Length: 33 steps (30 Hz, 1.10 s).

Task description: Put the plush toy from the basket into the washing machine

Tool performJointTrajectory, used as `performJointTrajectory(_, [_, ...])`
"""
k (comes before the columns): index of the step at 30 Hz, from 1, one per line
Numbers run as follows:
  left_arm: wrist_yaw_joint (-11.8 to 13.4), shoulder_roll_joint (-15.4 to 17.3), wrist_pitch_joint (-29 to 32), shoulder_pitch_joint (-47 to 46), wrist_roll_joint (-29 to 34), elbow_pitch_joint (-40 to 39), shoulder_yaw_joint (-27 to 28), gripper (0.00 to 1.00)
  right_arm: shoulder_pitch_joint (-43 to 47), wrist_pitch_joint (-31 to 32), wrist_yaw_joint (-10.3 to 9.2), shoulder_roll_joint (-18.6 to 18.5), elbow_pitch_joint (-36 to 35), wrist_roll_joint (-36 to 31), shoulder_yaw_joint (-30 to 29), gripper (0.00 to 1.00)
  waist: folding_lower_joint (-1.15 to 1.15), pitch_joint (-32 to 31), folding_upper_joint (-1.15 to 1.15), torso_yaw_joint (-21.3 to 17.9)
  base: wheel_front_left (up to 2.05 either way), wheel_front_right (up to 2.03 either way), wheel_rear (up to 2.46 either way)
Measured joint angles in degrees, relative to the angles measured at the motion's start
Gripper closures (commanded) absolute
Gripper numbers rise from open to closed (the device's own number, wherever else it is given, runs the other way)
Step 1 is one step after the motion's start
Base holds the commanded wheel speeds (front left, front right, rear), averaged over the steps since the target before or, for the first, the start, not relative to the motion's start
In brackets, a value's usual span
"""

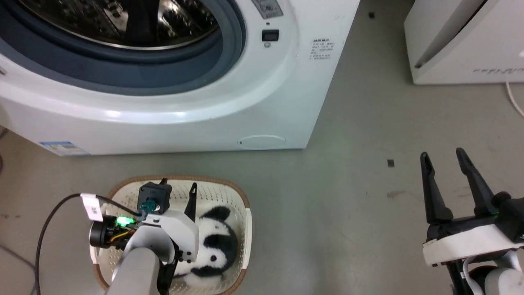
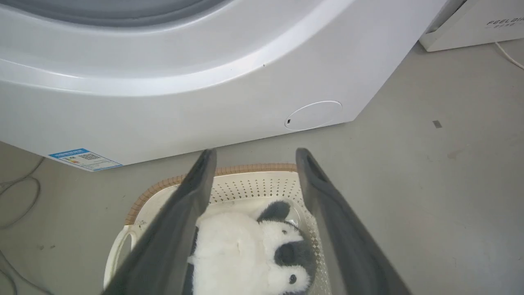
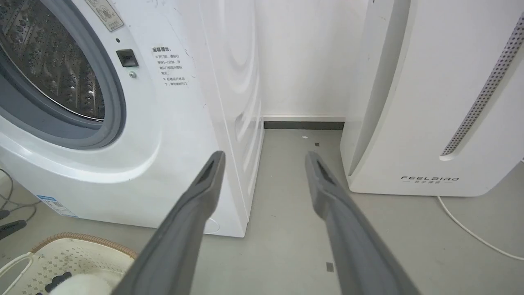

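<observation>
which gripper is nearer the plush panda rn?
Left. The left gripper is open right over the plush toy in the basket; the right gripper is open over floor, well off to the basket's right.

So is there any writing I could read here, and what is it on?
"FEELBIRD": grey letters low on the white appliance.
Printed notice on the washing machine, beside the door opening: Chinese characters, too small to read.
Grey sticker above that notice: unreadable.
Blue label low on the machine's front: too small to read.
White tag at the left arm: blurred.
</observation>
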Motion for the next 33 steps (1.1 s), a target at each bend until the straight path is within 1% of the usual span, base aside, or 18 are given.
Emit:
performJointTrajectory(7, [0.0, 1.0, 0.9, -4.1, -0.8, 4.2, -0.7, 0.0, -1.9, -0.9, 0.0, 0.0, -1.3, 1.0, -1.1, 0.0, 0.0, 5.9, 0.0, -0.2, 0.0, 0.0, 0.0])
performJointTrajectory(15, [-0.3, 2.4, 3.8, -7.2, -1.0, 8.9, -2.1, 0.0, -3.1, -1.8, 0.0, 0.0, -3.3, 2.2, -1.7, 0.0, 0.01, 11.4, 0.0, -0.6, 0.0, 0.0, 0.0])
performJointTrajectory(22, [-0.7, 2.4, 6.6, -10.8, -1.6, 13.0, -3.3, 0.0, -4.5, -2.6, 0.0, 0.0, -5.3, 3.0, -1.9, 0.0, 0.0, 15.7, 0.0, -0.4, 0.0, 0.0, 0.0])
performJointTrajectory(33, [-0.8, 2.3, 7.7, -16.5, -2.6, 19.4, -5.1, 0.0, -6.4, -4.0, 0.0, 0.0, -8.1, 4.7, -2.8, 0.0, 0.0, 22.4, 0.0, -0.2, 0.0, 0.0, 0.0])
